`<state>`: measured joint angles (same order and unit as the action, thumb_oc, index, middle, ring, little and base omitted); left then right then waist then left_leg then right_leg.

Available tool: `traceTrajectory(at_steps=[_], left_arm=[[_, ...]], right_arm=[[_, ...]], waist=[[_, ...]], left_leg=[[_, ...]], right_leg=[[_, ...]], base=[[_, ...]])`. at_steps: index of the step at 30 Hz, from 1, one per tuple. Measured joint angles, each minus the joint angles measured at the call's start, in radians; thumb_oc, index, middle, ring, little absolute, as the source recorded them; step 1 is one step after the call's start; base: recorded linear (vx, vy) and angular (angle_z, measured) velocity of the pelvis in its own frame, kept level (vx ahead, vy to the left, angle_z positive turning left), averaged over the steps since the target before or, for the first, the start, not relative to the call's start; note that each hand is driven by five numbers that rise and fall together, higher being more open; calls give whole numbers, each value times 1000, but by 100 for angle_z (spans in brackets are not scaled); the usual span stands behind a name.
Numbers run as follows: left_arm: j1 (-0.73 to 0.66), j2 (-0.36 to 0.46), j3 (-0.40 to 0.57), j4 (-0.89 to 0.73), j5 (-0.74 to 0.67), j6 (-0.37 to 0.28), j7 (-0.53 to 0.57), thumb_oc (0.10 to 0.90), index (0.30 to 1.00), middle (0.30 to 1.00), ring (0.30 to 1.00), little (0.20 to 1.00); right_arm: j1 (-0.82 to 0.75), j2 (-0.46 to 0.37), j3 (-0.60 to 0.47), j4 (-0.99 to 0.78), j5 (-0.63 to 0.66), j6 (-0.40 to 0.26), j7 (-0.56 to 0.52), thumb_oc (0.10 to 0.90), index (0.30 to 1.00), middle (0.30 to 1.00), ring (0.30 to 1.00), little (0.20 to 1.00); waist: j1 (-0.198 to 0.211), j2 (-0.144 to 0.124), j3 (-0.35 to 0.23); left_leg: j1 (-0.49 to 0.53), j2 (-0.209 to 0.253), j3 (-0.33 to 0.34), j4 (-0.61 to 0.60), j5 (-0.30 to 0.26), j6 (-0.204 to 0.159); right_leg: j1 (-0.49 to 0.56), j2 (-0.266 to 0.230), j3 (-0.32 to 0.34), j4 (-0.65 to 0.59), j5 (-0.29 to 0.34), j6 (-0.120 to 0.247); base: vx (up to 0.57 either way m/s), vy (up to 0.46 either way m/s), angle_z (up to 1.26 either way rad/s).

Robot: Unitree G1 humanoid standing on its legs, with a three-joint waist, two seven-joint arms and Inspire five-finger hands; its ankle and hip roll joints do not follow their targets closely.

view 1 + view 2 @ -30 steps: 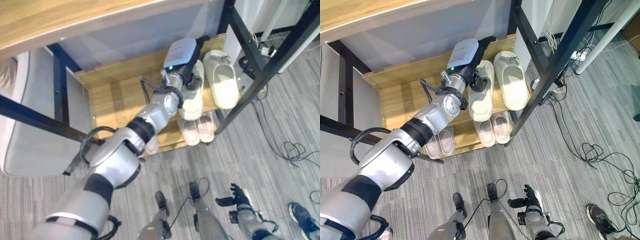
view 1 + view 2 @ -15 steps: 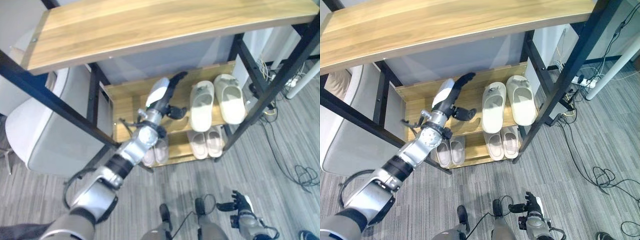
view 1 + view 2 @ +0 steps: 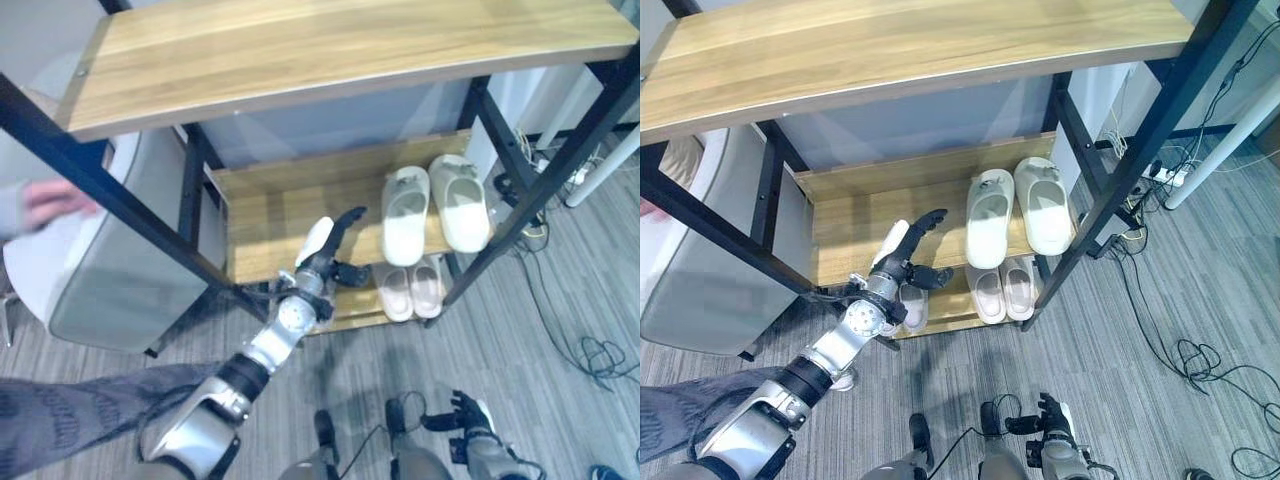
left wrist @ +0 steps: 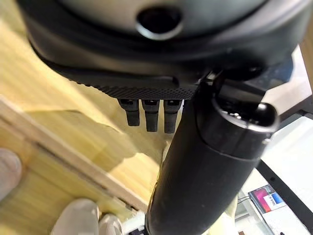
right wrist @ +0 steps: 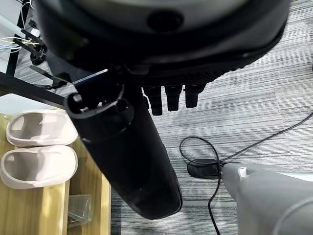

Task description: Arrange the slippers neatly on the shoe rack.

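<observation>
Slippers (image 3: pixel 1010 210) of cream moulded foam, probably light, springy and slightly slick, are seen paired right of centre on the shoe rack (image 3: pixel 855 225), best taken by the strap, while the left hand (image 3: pixel 902 258) is held open and empty at centre.

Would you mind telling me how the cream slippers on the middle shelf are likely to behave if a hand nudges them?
The cream slippers look thick and moulded, so probably light yet shape-holding. Flat soles on the smooth wooden shelf suggest sliding, not tipping.
</observation>
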<state>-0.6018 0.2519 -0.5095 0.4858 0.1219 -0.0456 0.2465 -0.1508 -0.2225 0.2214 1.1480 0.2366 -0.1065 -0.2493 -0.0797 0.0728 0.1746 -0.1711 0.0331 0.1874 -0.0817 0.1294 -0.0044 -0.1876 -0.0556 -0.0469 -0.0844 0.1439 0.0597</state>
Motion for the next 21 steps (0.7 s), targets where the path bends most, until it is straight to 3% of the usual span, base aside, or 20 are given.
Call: traceTrajectory(at_steps=[7, 13, 21], left_arm=[[12, -17, 0, -3, -47, 0, -18, 800, 900, 900, 900, 900], [96, -22, -4, -27, -86, 0, -22, 800, 900, 900, 900, 900], [196, -18, 1, -36, -66, -27, -38, 800, 900, 900, 900, 900]], right_arm=[[2, 2, 3, -5, 0, 1, 0, 800, 900, 900, 900, 900], [-10, 22, 4, -12, 0, 3, 0, 800, 900, 900, 900, 900], [-3, 22, 8, -11, 0, 4, -1, 800, 900, 900, 900, 900]], waist=[[-1, -6, -4], [2, -34, -20], [9, -39, -40]], left_leg=[[1, 1, 2, 0, -1, 1], [8, 2, 4, 0, -1, 1], [50, 1, 1, 0, -15, -5]], right_leg=[[-1, 2, 4, 0, 4, -5], [6, 2, 5, 0, 0, 0], [49, 1, 3, -1, -7, -3]], base=[[1, 1, -1], [0, 0, 0], [10, 1, 1]])
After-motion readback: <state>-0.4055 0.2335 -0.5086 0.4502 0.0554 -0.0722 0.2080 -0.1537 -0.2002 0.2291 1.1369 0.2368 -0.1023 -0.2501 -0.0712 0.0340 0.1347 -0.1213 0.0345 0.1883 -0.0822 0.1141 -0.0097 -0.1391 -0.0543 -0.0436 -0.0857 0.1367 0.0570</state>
